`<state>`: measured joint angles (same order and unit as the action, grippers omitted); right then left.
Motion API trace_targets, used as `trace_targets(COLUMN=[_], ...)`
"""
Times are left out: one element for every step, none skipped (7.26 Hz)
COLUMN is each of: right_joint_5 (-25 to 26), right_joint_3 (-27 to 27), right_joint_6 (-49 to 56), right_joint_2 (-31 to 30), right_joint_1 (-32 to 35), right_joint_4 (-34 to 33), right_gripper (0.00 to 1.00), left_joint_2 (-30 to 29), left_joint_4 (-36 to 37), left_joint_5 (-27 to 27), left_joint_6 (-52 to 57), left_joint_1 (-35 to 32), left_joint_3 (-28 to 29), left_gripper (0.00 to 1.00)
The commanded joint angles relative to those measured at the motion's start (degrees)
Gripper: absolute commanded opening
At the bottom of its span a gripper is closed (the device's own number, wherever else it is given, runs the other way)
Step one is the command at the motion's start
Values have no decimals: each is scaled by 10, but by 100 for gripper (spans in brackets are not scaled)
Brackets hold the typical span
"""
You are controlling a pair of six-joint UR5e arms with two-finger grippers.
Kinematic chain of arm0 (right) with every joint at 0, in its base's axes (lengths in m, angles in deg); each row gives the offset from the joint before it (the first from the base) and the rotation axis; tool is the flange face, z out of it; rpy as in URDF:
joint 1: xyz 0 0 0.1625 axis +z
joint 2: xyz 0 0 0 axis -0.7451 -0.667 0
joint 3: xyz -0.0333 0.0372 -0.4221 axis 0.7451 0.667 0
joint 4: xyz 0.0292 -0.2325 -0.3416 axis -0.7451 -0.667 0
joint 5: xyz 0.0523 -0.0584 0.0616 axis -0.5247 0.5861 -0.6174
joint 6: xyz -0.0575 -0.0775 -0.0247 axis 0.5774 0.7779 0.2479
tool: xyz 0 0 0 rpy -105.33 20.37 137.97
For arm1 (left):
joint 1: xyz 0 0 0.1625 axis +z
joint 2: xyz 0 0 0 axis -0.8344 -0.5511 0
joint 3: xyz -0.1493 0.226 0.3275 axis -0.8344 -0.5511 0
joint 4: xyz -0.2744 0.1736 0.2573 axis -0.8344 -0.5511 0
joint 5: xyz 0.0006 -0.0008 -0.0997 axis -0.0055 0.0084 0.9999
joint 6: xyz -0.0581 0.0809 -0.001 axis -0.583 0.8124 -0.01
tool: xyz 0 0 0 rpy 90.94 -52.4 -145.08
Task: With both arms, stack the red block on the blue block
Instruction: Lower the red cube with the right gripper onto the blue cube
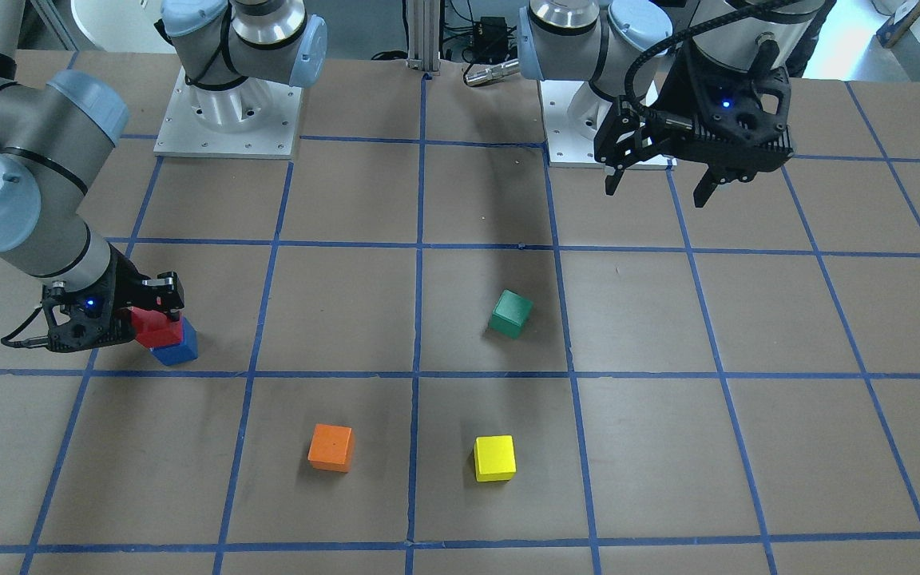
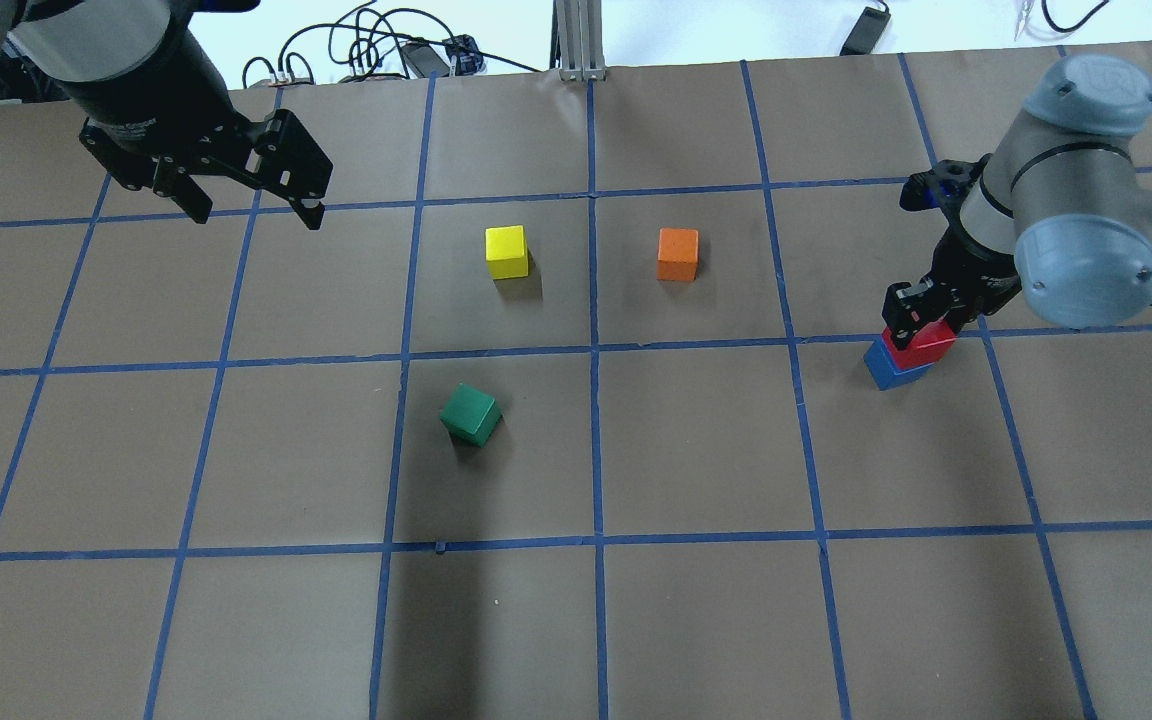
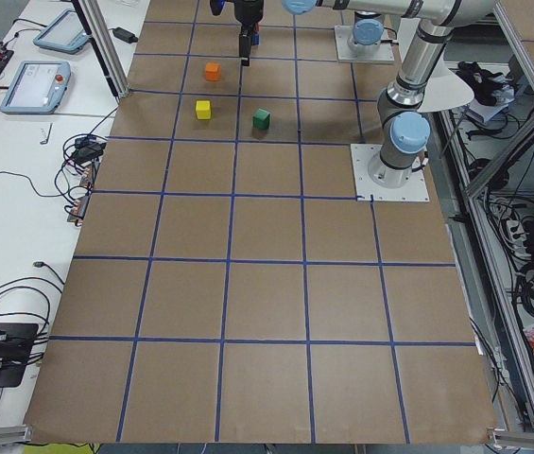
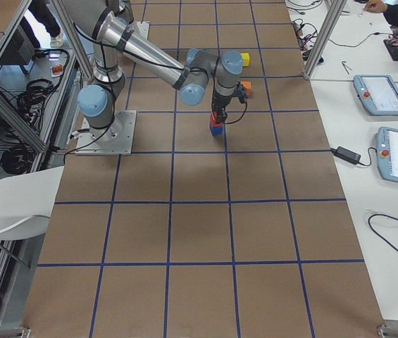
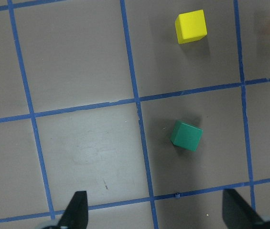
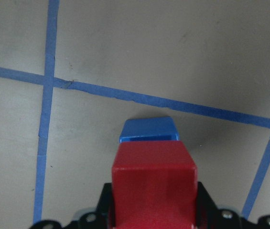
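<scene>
The red block (image 1: 153, 326) is on top of the blue block (image 1: 178, 350), set a little off its middle, and looks to be touching it. My right gripper (image 1: 150, 318) is shut on the red block. The pair also shows in the overhead view, red block (image 2: 924, 345) over blue block (image 2: 888, 368), with the right gripper (image 2: 921, 322) above. In the right wrist view the red block (image 6: 154, 183) covers most of the blue block (image 6: 149, 129). My left gripper (image 1: 660, 188) is open and empty, held high over the table's far side; it also shows in the overhead view (image 2: 254, 212).
A green block (image 1: 510, 313) lies tilted near the table's middle. An orange block (image 1: 331, 447) and a yellow block (image 1: 495, 458) stand nearer the operators' side. The two arm base plates (image 1: 228, 128) stand at the robot's edge.
</scene>
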<state>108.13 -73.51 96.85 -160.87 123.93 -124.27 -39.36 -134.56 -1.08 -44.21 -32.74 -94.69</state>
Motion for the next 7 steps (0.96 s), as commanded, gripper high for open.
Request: trace_targets(right_joint_5=[1, 2, 3, 3, 2, 0, 1], right_joint_3=[-1, 0, 0, 0, 0, 6, 23], right_joint_6=[-2, 1, 0, -1, -3, -5, -7], right_joint_2=[1, 1, 1, 1, 1, 1, -4], right_joint_1=[0, 0, 0, 0, 1, 0, 0], right_joint_4=[0, -1, -1, -1, -1, 2, 7], right_gripper=[41, 62, 82, 95, 98, 100, 100], left_joint_2=[0, 0, 0, 0, 0, 0, 0], left_joint_4=[0, 0, 0, 0, 0, 0, 0], left_joint_5=[0, 0, 0, 0, 0, 0, 0], left_joint_6=[0, 0, 0, 0, 0, 0, 0], left_joint_1=[0, 0, 0, 0, 0, 0, 0], left_joint_3=[-1, 0, -1, -1, 0, 0, 0], left_gripper=[100, 100, 100, 100, 100, 100, 100])
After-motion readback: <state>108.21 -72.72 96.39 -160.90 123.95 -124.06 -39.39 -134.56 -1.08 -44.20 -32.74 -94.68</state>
